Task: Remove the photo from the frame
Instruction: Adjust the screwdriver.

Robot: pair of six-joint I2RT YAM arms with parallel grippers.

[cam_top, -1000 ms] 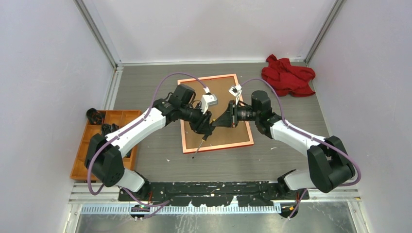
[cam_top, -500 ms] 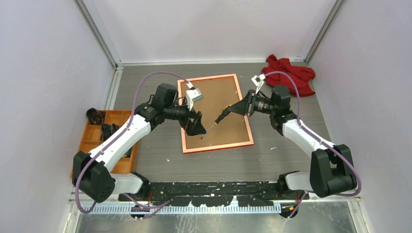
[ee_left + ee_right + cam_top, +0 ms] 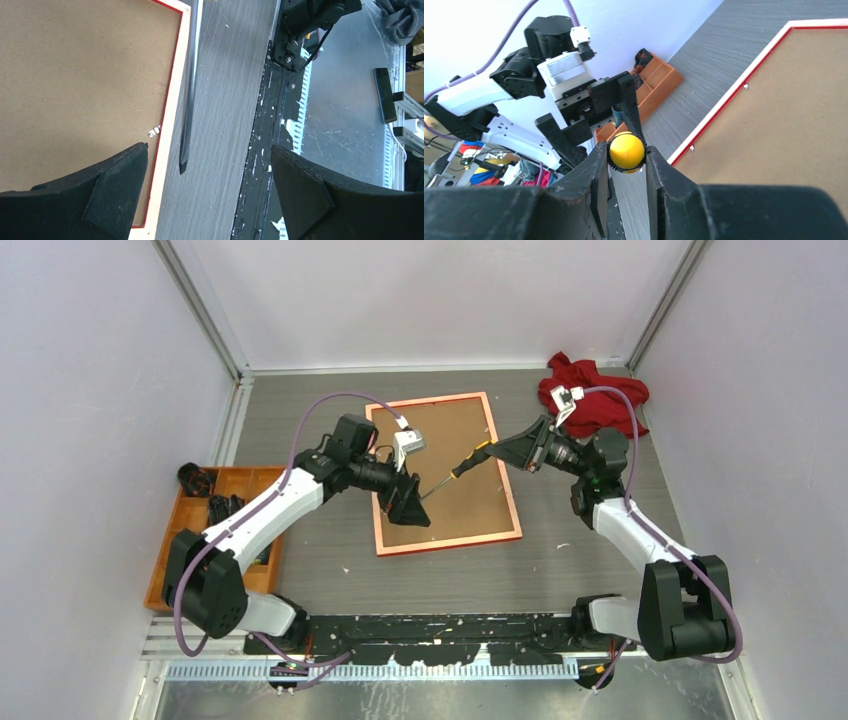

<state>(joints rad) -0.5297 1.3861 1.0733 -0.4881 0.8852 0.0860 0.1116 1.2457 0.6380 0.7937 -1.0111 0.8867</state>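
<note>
Frame (image 3: 448, 543) lies face down, flat on the surface (image 3: 330, 560), mid-way between the two arms, long side running away from the bases. Brown backing (image 3: 455, 455) fills it, still seated inside the red rim. Photo can't be seen, as the backing covers the opening.

R hand (image 3: 497, 452) is over the frame's right edge, clamped on the yellow/black handle of a screwdriver (image 3: 447, 479). In the wrist view the yellow butt (image 3: 626, 152) sits pinched between both fingers. The shaft slants down and left across the backing toward the L hand (image 3: 408, 505).

L hand is spread wide and grips nothing. It hangs over the frame's near-left part. In its wrist view the shaft (image 3: 189, 90) runs along the frame's pale rim (image 3: 172, 100), tip in the gap between the fingers (image 3: 120, 170), clear of both. Can't tell if the tip touches anything below.

Red cloth (image 3: 592, 395) is bunched in the far right corner. An orange tray (image 3: 200, 530) w/ dark bits sits at the left edge.
</note>
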